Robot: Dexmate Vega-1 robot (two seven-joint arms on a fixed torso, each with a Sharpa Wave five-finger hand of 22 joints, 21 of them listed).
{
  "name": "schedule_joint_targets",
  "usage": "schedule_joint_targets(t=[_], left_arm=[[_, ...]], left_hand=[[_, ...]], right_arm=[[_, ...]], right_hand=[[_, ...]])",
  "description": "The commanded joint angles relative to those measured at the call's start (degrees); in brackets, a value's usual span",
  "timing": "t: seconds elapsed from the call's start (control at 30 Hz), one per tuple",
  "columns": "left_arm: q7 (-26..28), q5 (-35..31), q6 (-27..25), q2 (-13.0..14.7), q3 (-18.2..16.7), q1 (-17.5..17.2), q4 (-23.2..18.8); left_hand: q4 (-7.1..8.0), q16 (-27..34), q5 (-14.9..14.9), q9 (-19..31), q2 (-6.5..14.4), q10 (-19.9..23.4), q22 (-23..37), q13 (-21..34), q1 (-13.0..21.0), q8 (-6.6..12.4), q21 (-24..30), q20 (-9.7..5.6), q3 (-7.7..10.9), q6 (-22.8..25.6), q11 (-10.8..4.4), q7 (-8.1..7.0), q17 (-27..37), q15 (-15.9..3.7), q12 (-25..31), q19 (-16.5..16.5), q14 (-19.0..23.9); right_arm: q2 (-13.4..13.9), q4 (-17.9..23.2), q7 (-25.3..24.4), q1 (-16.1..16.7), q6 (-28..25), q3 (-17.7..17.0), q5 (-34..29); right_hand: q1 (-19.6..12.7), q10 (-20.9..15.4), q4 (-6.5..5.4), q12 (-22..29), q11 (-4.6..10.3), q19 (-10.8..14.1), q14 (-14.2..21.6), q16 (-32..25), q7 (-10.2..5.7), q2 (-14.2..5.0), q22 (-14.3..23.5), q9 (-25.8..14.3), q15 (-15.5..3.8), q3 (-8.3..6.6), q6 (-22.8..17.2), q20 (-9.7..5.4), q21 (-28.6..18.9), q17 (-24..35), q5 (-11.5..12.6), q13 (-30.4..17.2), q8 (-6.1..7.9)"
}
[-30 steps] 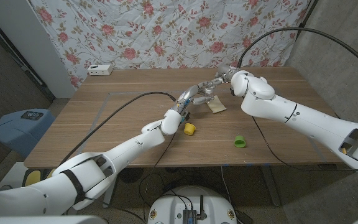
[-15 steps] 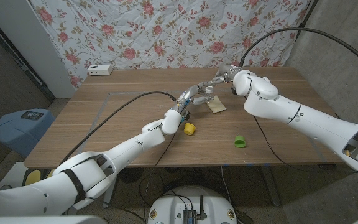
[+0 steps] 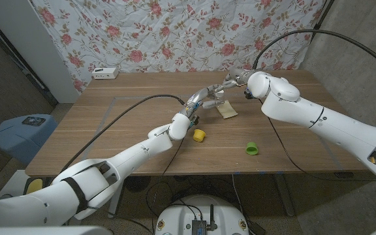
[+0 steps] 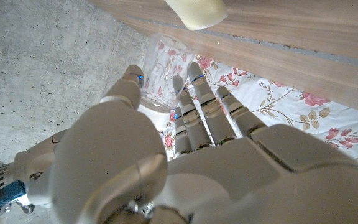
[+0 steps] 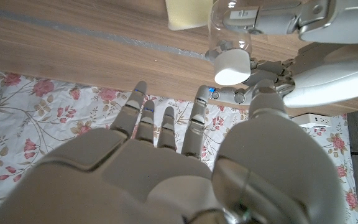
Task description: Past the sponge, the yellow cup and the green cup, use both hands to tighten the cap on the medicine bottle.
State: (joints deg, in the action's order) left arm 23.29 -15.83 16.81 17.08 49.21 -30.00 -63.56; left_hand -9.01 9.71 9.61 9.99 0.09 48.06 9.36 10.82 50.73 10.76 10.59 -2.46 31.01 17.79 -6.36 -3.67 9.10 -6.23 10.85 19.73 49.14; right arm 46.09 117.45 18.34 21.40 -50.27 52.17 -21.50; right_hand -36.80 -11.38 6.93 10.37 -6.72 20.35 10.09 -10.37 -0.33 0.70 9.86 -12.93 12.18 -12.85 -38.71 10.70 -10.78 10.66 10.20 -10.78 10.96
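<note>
The clear medicine bottle (image 3: 219,96) with a white cap (image 5: 232,67) is held off the table past the tan sponge (image 3: 228,111). My left hand (image 3: 201,99) grips the bottle's body (image 4: 163,71), fingers wrapped round it. My right hand (image 3: 235,78) hovers just behind the cap with its fingers apart; in the right wrist view its fingertips (image 5: 201,99) reach up beside the cap, and I cannot tell whether they touch it. The yellow cup (image 3: 200,135) lies beside my left wrist. Nearer the front edge stands the green cup (image 3: 251,149).
A white power strip (image 3: 105,72) lies at the table's back left. A black cable (image 3: 136,108) runs over the table along my left arm. A flowered cloth hangs behind the table. A blue stool (image 3: 25,130) stands left of it.
My right arm has risen a little and its hand has opened wider. The left hand and the bottle have stayed put.
</note>
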Motion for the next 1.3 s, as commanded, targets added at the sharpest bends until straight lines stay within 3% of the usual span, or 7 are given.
schedule_joint_targets(t=[0.03,0.4,0.7,1.03,1.3], left_arm=[[-0.26,-0.55,-1.51,0.99,-0.51,-0.30,-2.03],[-0.75,-1.24,-2.33,1.46,-0.31,-0.20,-2.86],[-0.49,-1.69,-2.80,1.65,-0.24,-0.47,-3.22],[-1.28,-1.97,-3.72,2.49,-0.35,-0.80,-4.79],[-1.68,-2.29,-3.63,2.50,-0.19,-0.36,-4.58]], left_hand=[[0.27,0.25,0.49,0.19,0.44,2.64,0.13,0.16,0.27,-0.07,0.00,-2.67,0.15,0.40,-2.39,-0.07,0.08,-4.70,0.42,-0.15,0.36],[0.20,0.25,0.48,0.19,0.40,2.67,0.13,0.16,0.37,-0.08,-0.01,-2.65,0.13,0.31,-2.36,-0.04,0.07,-4.76,0.42,-0.18,0.37],[0.23,0.22,0.50,0.19,0.42,2.75,0.13,0.16,0.36,-0.07,0.00,-2.67,0.15,0.31,-2.34,-0.09,0.06,-4.78,0.44,-0.17,0.36],[0.20,0.21,0.49,0.19,0.38,2.74,0.13,0.16,0.41,-0.07,-0.01,-2.68,0.14,0.27,-2.31,-0.07,0.06,-4.84,0.43,-0.21,0.35],[0.23,0.21,0.49,0.19,0.40,2.79,0.13,0.16,0.39,-0.06,0.00,-2.70,0.14,0.27,-2.28,-0.05,0.05,-4.80,0.45,-0.20,0.36]], right_arm=[[1.22,1.09,3.52,-1.13,1.05,-0.32,1.02],[2.04,1.97,5.40,-1.58,1.01,-0.43,1.02],[1.94,1.42,7.00,-2.33,1.77,0.15,0.76],[0.78,-0.42,9.49,-4.54,2.03,2.58,-1.87],[0.17,-1.29,10.45,-4.90,2.29,2.97,-3.14]], right_hand=[[-0.68,1.55,0.72,-0.25,-0.19,-0.77,-1.17,0.08,0.11,-0.38,0.06,-0.29,0.17,-0.18,2.04,0.18,0.37,0.15,0.24,-0.35,-0.46],[-2.62,3.70,1.81,-0.09,-0.65,-1.49,-2.98,0.02,0.12,-0.65,0.01,-0.21,0.17,-1.08,6.04,0.56,0.20,0.14,0.23,-0.34,-0.78],[-4.53,5.39,2.49,0.03,-0.69,-1.95,-4.46,0.00,-1.17,-0.69,-0.01,-0.09,0.12,-1.87,9.84,0.83,0.10,0.12,0.24,-0.34,-0.90],[-6.08,6.52,2.75,0.09,-0.40,-2.19,-5.11,-0.19,-3.54,-0.81,0.00,-0.01,-0.03,-2.54,10.62,0.43,0.03,0.13,0.26,-0.34,-0.37],[-6.44,6.72,2.76,0.14,-0.29,-2.18,-5.16,-0.26,-3.64,-0.86,0.01,0.01,-0.03,-2.70,10.49,0.20,-0.01,0.14,0.25,-0.34,-0.17]])
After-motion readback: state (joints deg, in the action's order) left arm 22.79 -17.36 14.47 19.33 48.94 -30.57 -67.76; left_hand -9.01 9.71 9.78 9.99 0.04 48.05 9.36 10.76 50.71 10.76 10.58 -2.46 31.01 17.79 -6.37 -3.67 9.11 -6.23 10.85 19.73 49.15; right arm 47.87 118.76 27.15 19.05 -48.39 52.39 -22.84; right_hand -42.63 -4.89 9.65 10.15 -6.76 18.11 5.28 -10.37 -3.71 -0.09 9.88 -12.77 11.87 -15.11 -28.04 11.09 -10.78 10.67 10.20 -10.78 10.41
